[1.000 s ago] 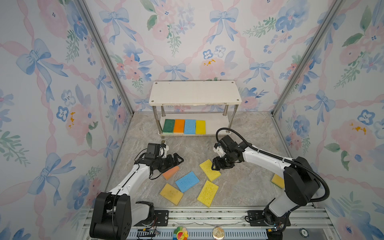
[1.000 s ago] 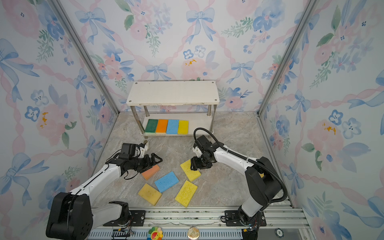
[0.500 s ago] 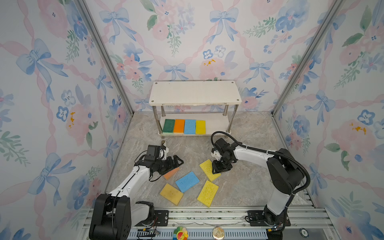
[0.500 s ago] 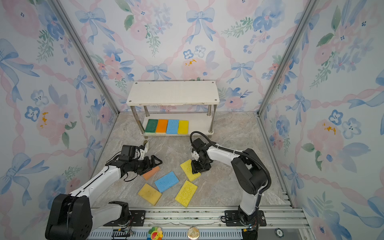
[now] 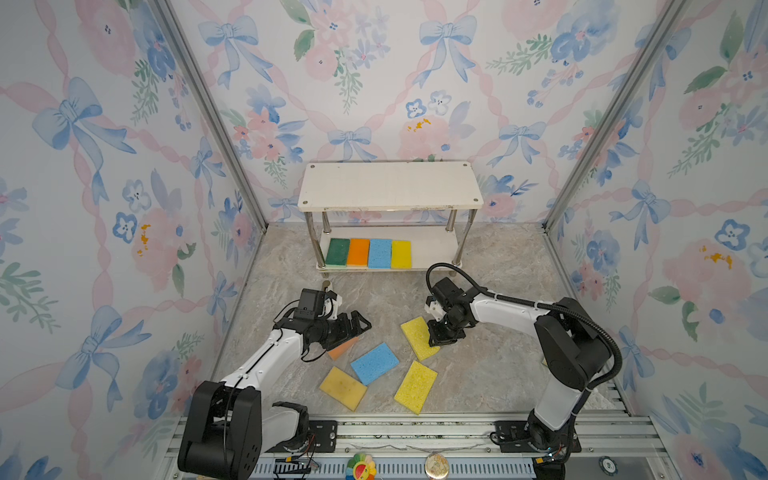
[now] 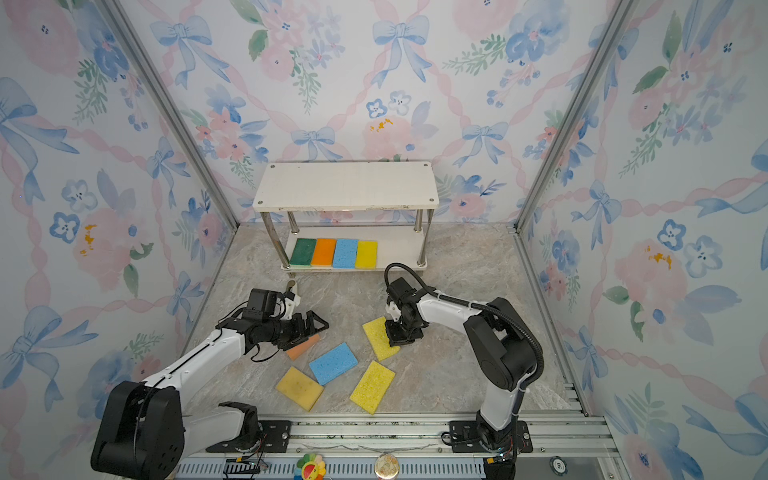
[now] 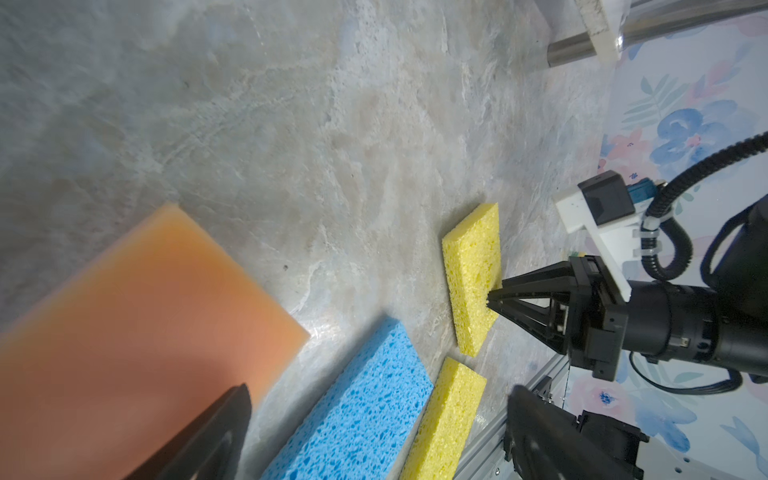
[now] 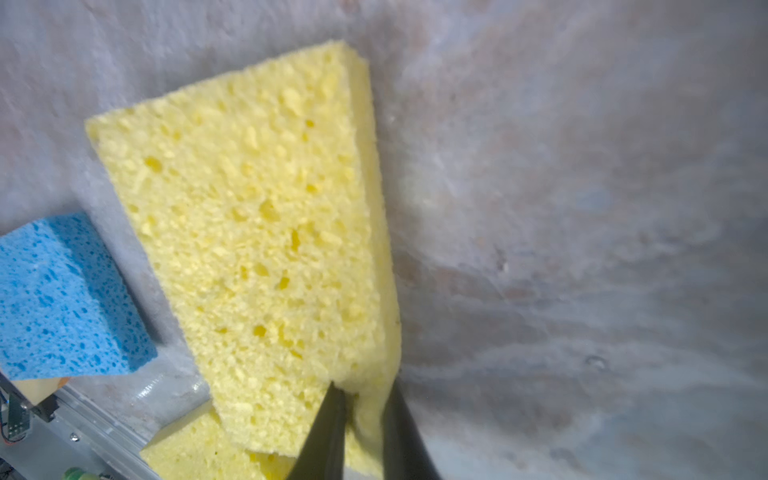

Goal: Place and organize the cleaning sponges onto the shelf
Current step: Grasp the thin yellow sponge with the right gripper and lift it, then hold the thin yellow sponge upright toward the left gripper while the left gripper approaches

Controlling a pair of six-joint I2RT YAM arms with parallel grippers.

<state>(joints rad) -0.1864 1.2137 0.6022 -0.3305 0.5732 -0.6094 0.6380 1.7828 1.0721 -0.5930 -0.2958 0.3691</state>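
Observation:
The shelf [image 5: 390, 187] stands at the back. Its lower board holds a green [image 5: 337, 252], an orange [image 5: 358, 252], a blue [image 5: 380, 253] and a yellow sponge [image 5: 401, 254] in a row. My right gripper [image 5: 436, 340] [image 8: 361, 395] is shut on the edge of a yellow sponge [image 5: 417, 336] [image 8: 257, 232] on the floor. My left gripper [image 5: 357, 326] [image 7: 380, 388] hangs open just over a peach sponge [image 5: 343, 348] [image 7: 137, 316], holding nothing. A blue sponge [image 5: 375, 363], a dull yellow one [image 5: 343, 387] and a bright yellow one [image 5: 415, 387] lie loose nearby.
The shelf's top board carries nothing, and its lower board [image 5: 432, 249] is bare at the right end. Floral walls close in three sides. A metal rail [image 5: 395, 428] runs along the front edge, close to the loose sponges.
My right gripper has closed on the yellow sponge's edge, and the right arm's elbow has swung in towards the middle. The left gripper has stayed open over the peach sponge.

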